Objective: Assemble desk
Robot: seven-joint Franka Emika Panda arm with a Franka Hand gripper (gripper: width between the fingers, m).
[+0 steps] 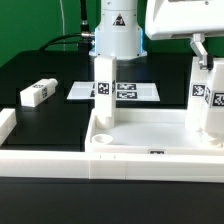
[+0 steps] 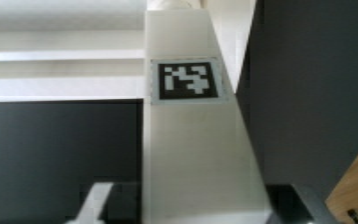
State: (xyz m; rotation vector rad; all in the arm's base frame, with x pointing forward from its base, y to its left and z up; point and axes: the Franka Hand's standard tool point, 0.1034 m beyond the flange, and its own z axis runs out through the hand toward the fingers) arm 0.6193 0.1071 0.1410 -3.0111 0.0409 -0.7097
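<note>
We are seeing gripper (image 1: 203,60) clamping square white tagged leg (image 1: 207,100) upright at corner of white plastic tray-like desk top (image 1: 150,148); black table (image 1: 60,75), green backdrop (image 1: 30,25).

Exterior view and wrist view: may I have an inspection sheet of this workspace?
Surface: black table, flat white marker board on it.
Job's things: white plastic tray-like desk top; square white tagged upright leg in a corner socket; held leg upright at another corner; loose leg lying apart.
Clutter: nothing seen.
Grippers: white two-finger gripper shut on the held leg.
Cables: black cable behind the arm.
Surroundings: green backdrop; low white border rail.
</note>
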